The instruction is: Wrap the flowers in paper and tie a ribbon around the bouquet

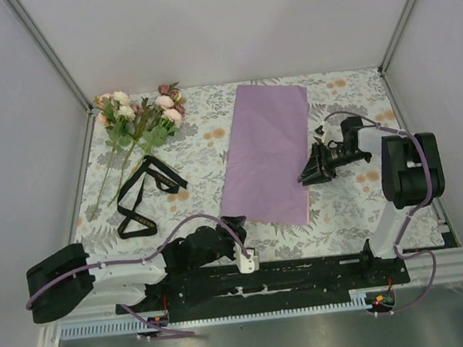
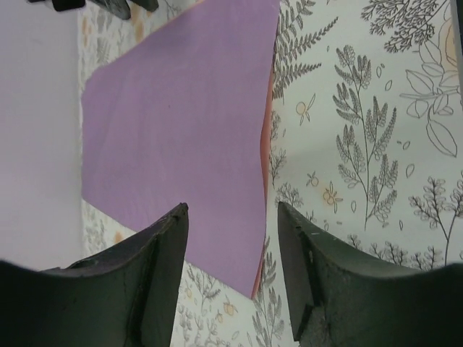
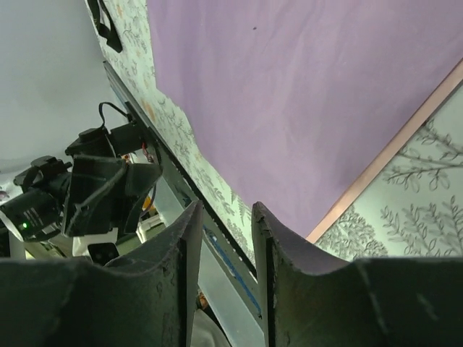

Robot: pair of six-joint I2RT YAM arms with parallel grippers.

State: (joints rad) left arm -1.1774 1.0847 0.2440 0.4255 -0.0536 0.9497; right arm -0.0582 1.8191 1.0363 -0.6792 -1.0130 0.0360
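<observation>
The lilac paper (image 1: 267,151) lies flat in the middle of the floral tablecloth; a pink underside edges it in both wrist views. The flowers (image 1: 137,117) rest at the far left, stems pointing toward me. The black ribbon (image 1: 144,193) lies looped just in front of them. My left gripper (image 1: 235,223) hovers at the paper's near-left corner; seen from the left wrist, the gripper (image 2: 231,217) is open over that corner of the paper (image 2: 173,123), nothing between its fingers. My right gripper (image 1: 308,173) sits at the paper's right edge; its jaws (image 3: 226,213) stand narrowly apart and empty beside the paper (image 3: 304,94).
A black rail (image 1: 268,276) with the arm bases runs along the near table edge. White walls with metal posts close in the back and sides. The left arm (image 3: 94,188) shows in the right wrist view to the left of the paper.
</observation>
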